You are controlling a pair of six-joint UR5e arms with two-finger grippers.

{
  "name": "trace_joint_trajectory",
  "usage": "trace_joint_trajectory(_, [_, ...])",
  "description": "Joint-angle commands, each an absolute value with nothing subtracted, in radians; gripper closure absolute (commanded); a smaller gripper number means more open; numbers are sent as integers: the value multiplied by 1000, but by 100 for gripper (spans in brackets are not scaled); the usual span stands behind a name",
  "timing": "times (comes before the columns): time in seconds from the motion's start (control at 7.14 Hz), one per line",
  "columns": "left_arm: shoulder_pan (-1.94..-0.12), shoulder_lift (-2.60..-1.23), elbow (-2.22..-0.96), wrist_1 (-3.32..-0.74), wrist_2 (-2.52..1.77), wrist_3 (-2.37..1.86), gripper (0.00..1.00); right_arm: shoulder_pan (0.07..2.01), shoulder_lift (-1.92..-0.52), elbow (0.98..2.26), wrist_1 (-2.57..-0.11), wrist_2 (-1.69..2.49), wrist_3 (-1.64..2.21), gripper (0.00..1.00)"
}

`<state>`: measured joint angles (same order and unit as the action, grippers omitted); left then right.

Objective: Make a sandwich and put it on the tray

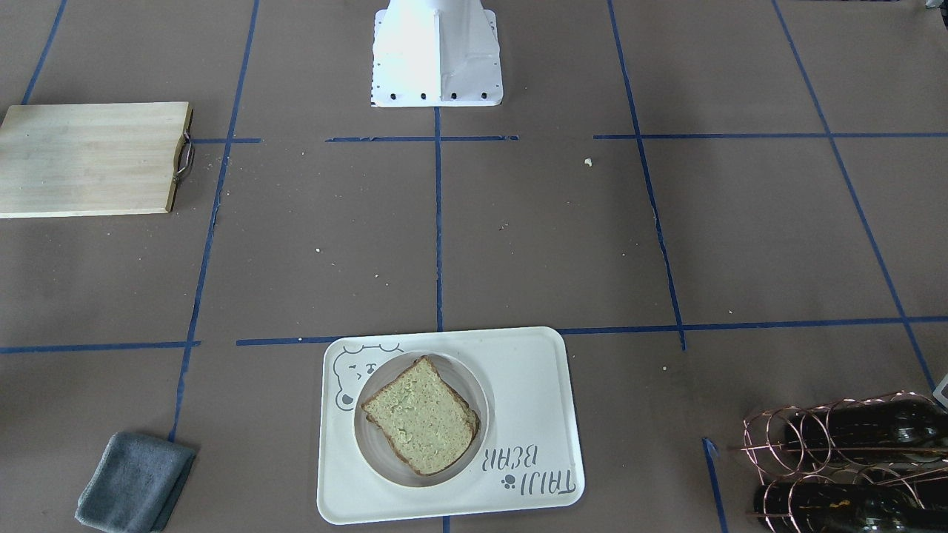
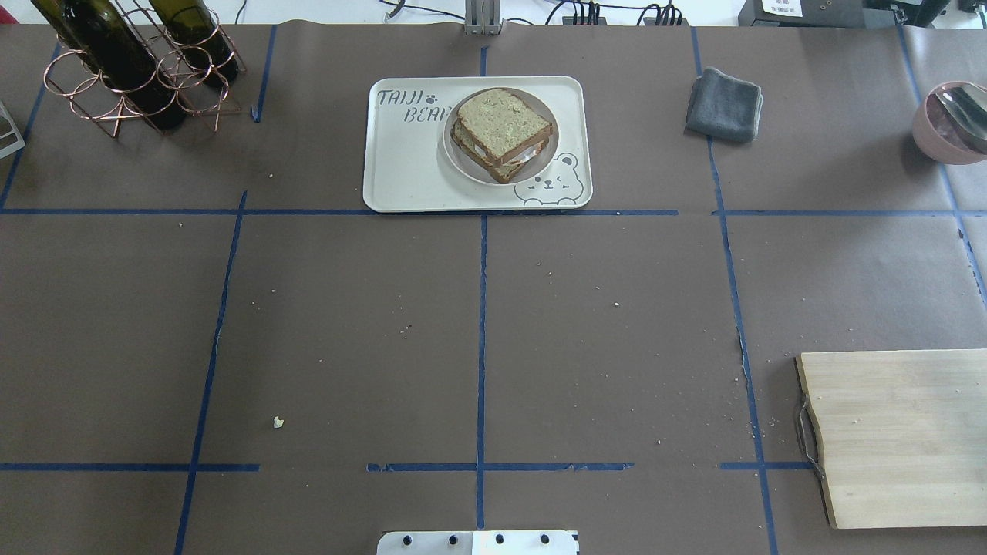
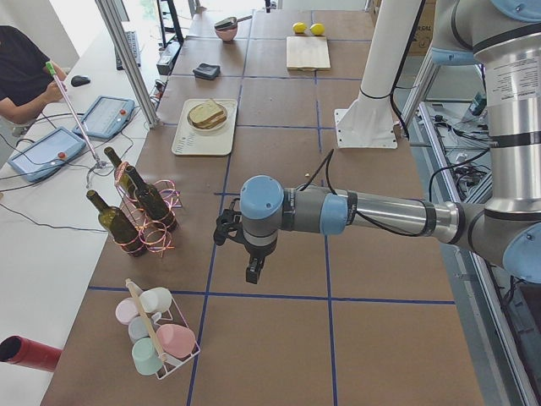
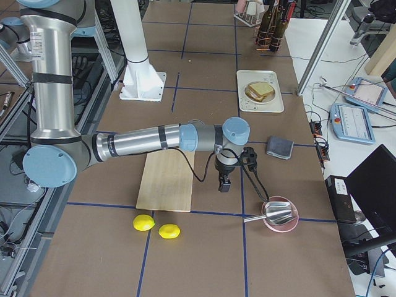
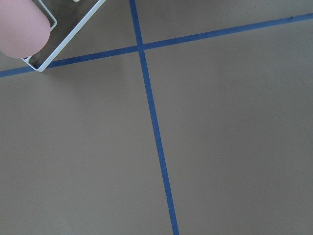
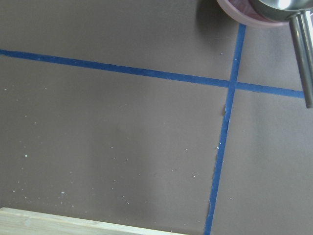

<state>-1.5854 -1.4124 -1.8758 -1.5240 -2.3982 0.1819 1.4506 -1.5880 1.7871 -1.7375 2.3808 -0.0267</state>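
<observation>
The brown paper-covered table (image 2: 347,324), marked off in blue tape, fills the overhead view. In the left-end view the left arm (image 3: 380,211) stretches across mid-frame from the right edge. Its left gripper (image 3: 253,272) points down above bare table at centre. It is open, and its wrist camera shows paper, tape and a pink cup in a white rack.

In the right-end view the right arm (image 4: 142,141) reaches from the left edge to mid-frame. The right gripper (image 4: 223,184) hangs just right of the cutting board (image 2: 894,435) and up-left of the pink bowl (image 2: 944,123). Its state cannot be told.

The board lies at the lower right of the overhead view. The tray (image 2: 401,169) sits at top centre of that view, bear face at its lower right corner. A wire rack of wine bottles (image 2: 139,77) stands at upper left.

A round plate (image 1: 378,455) rests on the tray's right half in the overhead view. The sandwich (image 2: 503,127) lies on that plate, two slices stacked slightly askew, with a strip of white, possibly egg, between them. A folded grey cloth (image 2: 725,104) lies on the table to the right of the tray.
</observation>
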Motion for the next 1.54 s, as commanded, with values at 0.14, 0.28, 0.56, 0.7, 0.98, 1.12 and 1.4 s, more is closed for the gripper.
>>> trace_joint_trajectory(0.14, [-1582,-1463,-1879,-1517,-2393,183,0,1451,-1605,1810,-1735,2418,-25,0])
trace_joint_trajectory(0.28, [-1583,-1462,-1882,-1517,-2393,183,0,1451,-1594,1815,-1735,2427,-25,0])
trace_joint_trajectory(0.56, [-1582,-1465,-1875,-1522,-2390,183,0,1451,-1603,1847,-1736,2439,-25,0])
trace_joint_trajectory(0.7, [-1582,-1466,-1875,-1523,-2390,181,0,1451,-1605,1845,-1736,2450,-26,0])
trace_joint_trajectory(0.98, [-1578,-1466,-1864,-1523,-2391,175,0,1451,-1606,1850,-1735,2480,-23,0])
trace_joint_trajectory(1.12, [-1578,-1466,-1861,-1522,-2391,157,0,1451,-1603,1850,-1735,2482,-23,0])
trace_joint_trajectory(1.4, [-1572,-1467,-1861,-1517,-2391,100,0,1451,-1603,1848,-1736,2480,-20,0])
